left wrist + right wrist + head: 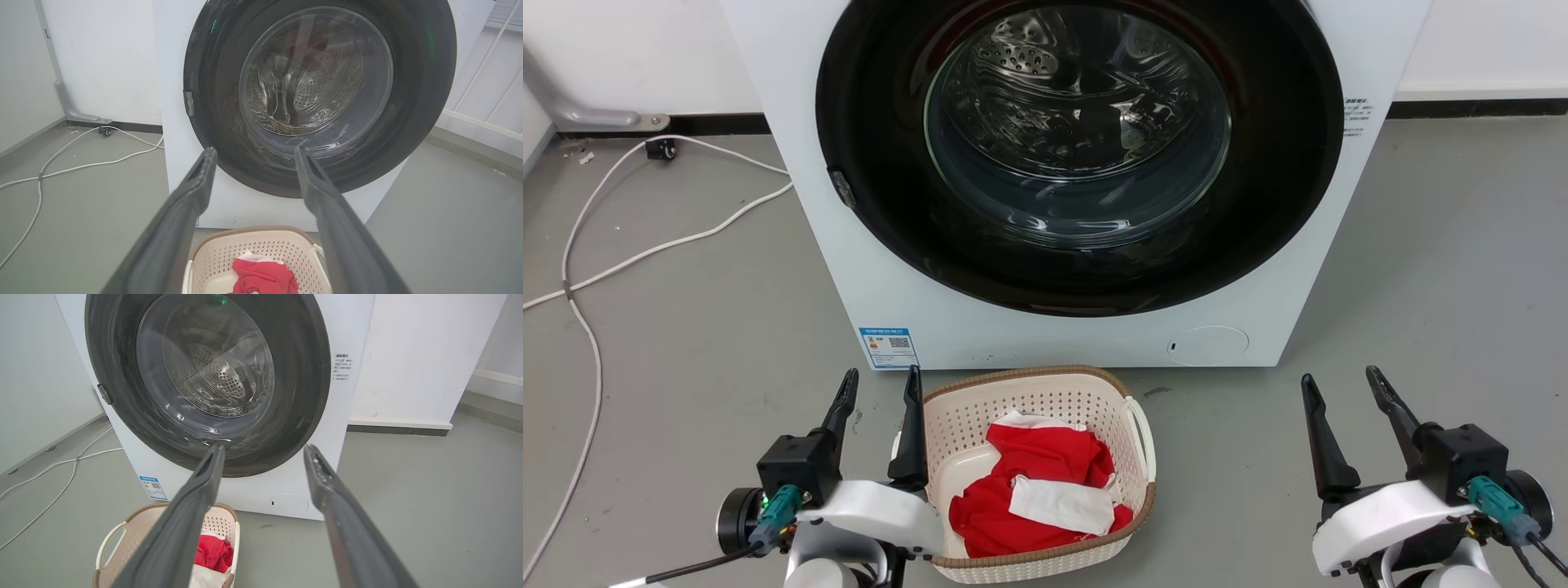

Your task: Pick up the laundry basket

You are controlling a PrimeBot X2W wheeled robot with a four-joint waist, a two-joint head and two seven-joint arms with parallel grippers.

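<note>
One white washing machine (849, 269) was seen standing on the grey floor (1437, 278) against the back wall, its round, dark-rimmed glass door shut. The laundry basket (1029, 408) was found on the floor just in front of the machine's lower edge, towards its left half, and it was seen between the two grippers, much closer to the left one. Its brown rim was turned up, and a white handle (1145, 437) was seen on its right side.

The left gripper (882, 376) was held at the basket's left side with its jaws spread well apart and nothing between them. In the head view, one of its fingers was seen across the basket's left rim; whether it touched could not be told. The right gripper (1339, 376) was held over bare floor, well apart from the basket, its jaws likewise wide and empty.

A red garment (1037, 457) with white parts was seen crumpled inside the basket. A white cable (686, 238) was laid in loops across the floor to the machine's left. A small blue label (888, 347) was stuck at the machine's lower left corner.
</note>
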